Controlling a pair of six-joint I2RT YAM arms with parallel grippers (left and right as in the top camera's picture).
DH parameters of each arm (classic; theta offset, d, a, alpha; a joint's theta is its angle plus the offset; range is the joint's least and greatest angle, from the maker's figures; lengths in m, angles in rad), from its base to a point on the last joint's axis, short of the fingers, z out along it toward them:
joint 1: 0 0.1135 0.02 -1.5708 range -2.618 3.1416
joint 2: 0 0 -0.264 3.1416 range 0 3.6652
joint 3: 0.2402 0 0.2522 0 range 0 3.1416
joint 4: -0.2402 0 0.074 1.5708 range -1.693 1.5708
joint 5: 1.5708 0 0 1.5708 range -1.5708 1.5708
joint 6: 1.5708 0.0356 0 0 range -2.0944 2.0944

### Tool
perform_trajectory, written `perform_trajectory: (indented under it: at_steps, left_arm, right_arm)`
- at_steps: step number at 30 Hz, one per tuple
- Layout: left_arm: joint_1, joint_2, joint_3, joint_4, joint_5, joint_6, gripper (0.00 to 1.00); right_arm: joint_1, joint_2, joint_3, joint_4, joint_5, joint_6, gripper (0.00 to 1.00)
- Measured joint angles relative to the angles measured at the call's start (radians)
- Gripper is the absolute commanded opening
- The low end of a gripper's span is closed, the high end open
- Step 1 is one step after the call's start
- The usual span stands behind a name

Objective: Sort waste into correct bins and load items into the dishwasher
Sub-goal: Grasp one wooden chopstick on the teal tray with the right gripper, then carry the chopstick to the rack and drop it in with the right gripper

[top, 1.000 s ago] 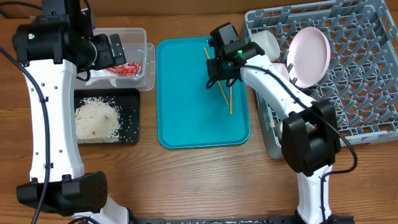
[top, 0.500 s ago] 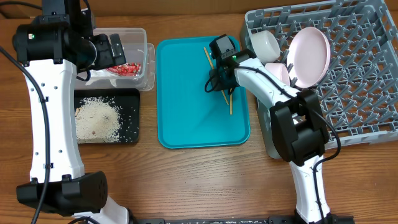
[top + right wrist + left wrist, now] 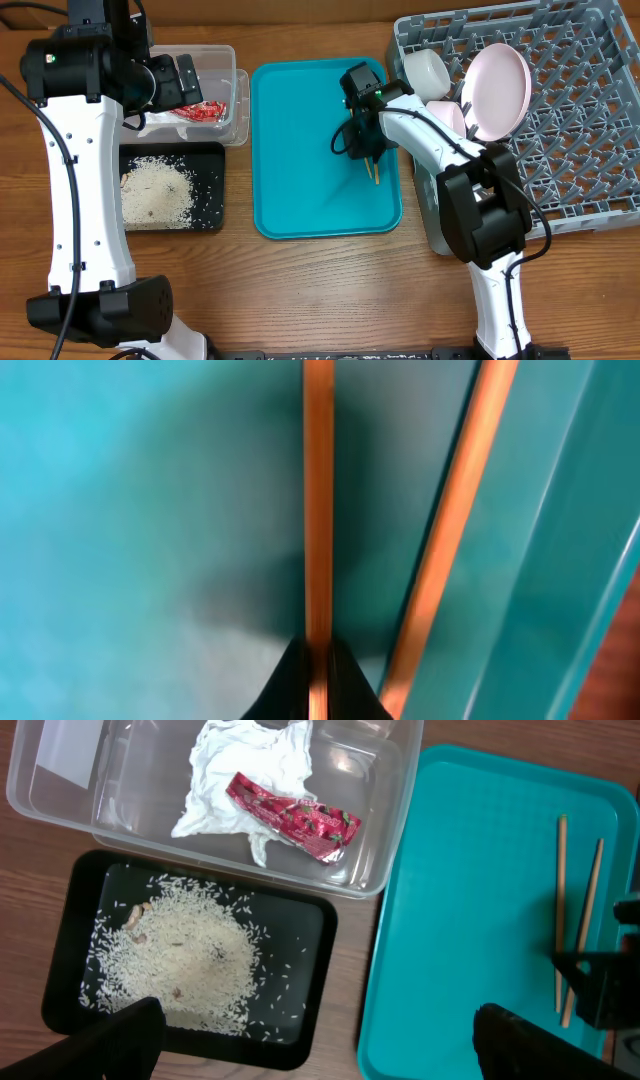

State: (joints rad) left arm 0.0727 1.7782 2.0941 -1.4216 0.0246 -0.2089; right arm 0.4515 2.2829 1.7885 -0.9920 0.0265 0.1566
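Two wooden chopsticks [image 3: 561, 900] lie on the teal serving tray [image 3: 300, 170]. My right gripper [image 3: 364, 150] is down on them, shut on one chopstick [image 3: 318, 510]; the second [image 3: 455, 520] lies just to its right, near the tray rim. My left gripper [image 3: 320, 1040] is open and empty, held above the bins. The clear tub [image 3: 400, 780] holds the white napkin [image 3: 235, 770] and the red wrapper [image 3: 295, 815]. The black tray [image 3: 320, 970] holds the rice scraps [image 3: 180, 950]. The grey dish rack [image 3: 580, 150] holds a pink plate [image 3: 497, 85] and a white cup [image 3: 428, 70].
The teal tray sits between the bins on the left and the rack on the right. A pale pink cup stands at the rack's left edge, close to my right arm. Bare wooden table [image 3: 320, 290] lies in front.
My right gripper has moved from the tray's far edge toward the front, down onto the chopsticks, and now grips one. The left arm has not moved.
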Motion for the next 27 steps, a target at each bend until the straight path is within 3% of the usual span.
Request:
perform_trajectory:
  at_steps: [8, 13, 19, 27]
  left_arm:
    - [0.0, 0.0, 0.0, 0.0, 0.0, 0.0, 1.0]
    - [0.0, 0.0, 0.0, 0.0, 0.0, 0.0, 1.0]
    - [0.0, 0.0, 0.0, 0.0, 0.0, 0.0, 1.0]
    - [0.0, 0.0, 0.0, 0.0, 0.0, 0.0, 1.0]
  right_arm:
    - [0.0, -0.002, 0.026, -0.132, -0.012, 0.0, 0.04]
    - [-0.001, -0.014, 0.146, -0.261, -0.016, 0.0, 0.04]
    - [-0.026, -0.171, 0.291, -0.377, -0.007, 0.0, 0.04]
    - [-0.147, -0.395, 0.323, -0.583, 0.061, 0.0, 0.04]
